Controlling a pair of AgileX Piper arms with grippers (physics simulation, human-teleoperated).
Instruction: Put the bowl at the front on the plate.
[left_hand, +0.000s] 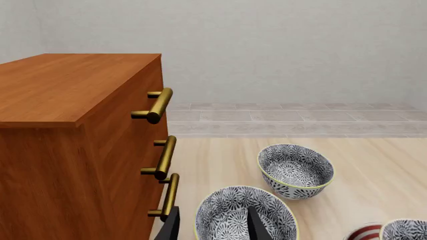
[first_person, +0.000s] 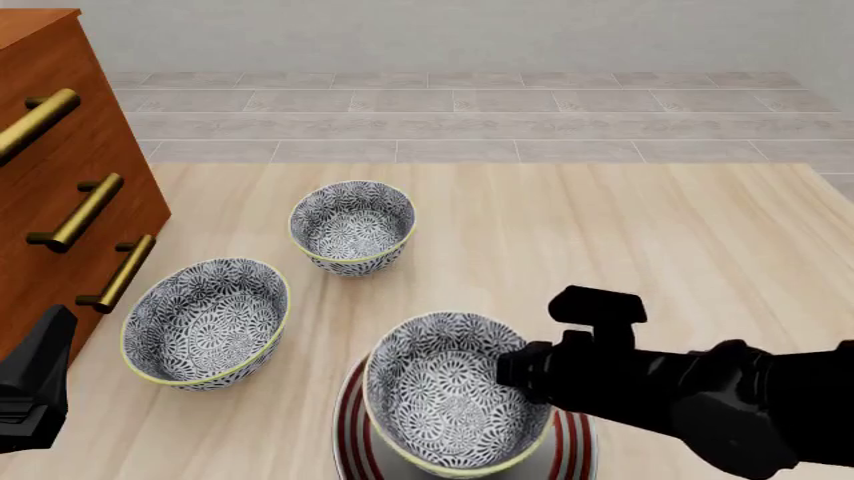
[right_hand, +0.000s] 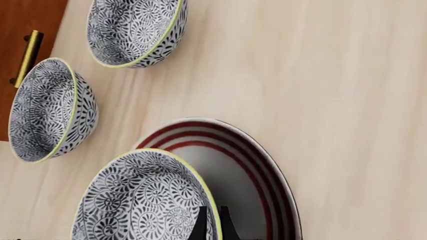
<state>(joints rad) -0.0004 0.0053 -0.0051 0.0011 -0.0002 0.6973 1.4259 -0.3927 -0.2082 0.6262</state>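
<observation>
Right gripper (right_hand: 211, 223): the right wrist view shows its two dark fingertips drawn close together on the yellow-green rim of the bowl (right_hand: 143, 200), one inside and one outside the wall, so the jaws are nearly closed and clamped on that rim. The front view cannot confirm this, since the black gripper body (first_person: 534, 368) covers the contact point at the bowl's 3 o'clock edge. The bowl (first_person: 454, 400) sits over the plate (first_person: 577, 440), whose red rings show at both sides beneath it in the front view; the right wrist view alone shows the plate's (right_hand: 260, 175) white centre exposed beside the bowl. Whether the bowl rests fully on the plate cannot be told. Left gripper (left_hand: 212, 227): the left wrist view shows its fingers spread wide apart, holding nothing, above a second patterned bowl (left_hand: 243, 215). In the front view only a dark part of that arm appears at 8 o'clock, beside this bowl (first_person: 207, 322). A third bowl (first_person: 352, 226) stands at 11 o'clock from the plate. A wooden cabinet (first_person: 60, 190) with brass handles (first_person: 83, 212) stands at the table's (first_person: 641, 240) 9 o'clock side.
</observation>
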